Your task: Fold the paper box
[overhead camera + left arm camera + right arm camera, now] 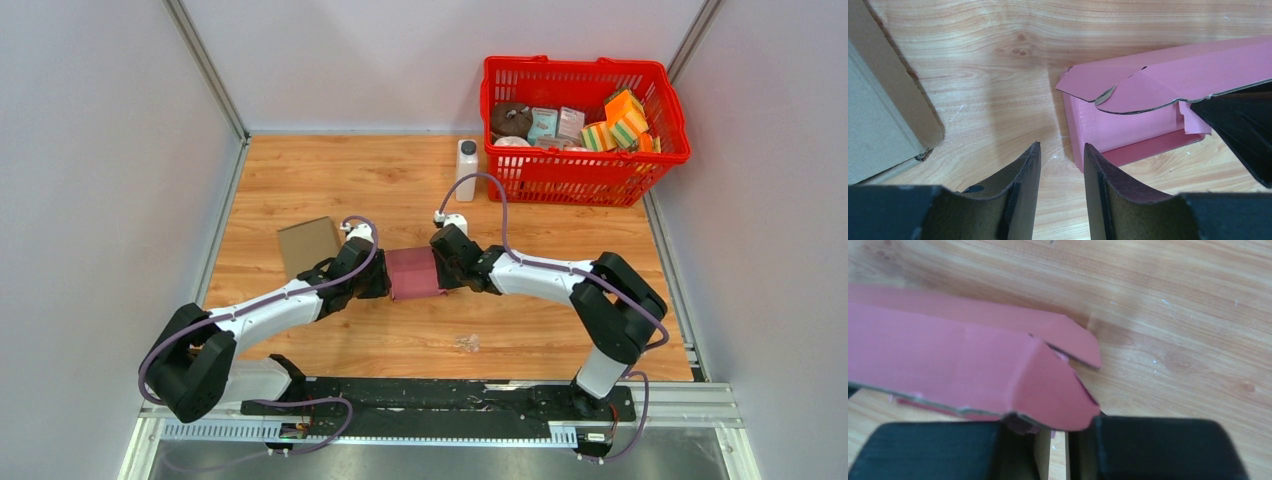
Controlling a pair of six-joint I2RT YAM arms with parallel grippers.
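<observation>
the pink paper box (414,273) lies on the table (560,335) between the grippers, bare wood open before and behind it, a cardboard sheet (308,245) near the left arm, the red basket (575,182) and bottle (466,168) well apart at the far right. the left gripper (1062,150) sits just beside the box's left end, fingers (1025,185) parted over bare wood, holding nothing. the right gripper (1058,435) meets the right end, fingers (1148,445) drawn to a thin slit under the flap's edge; whether they pinch it i cannot tell.
</observation>
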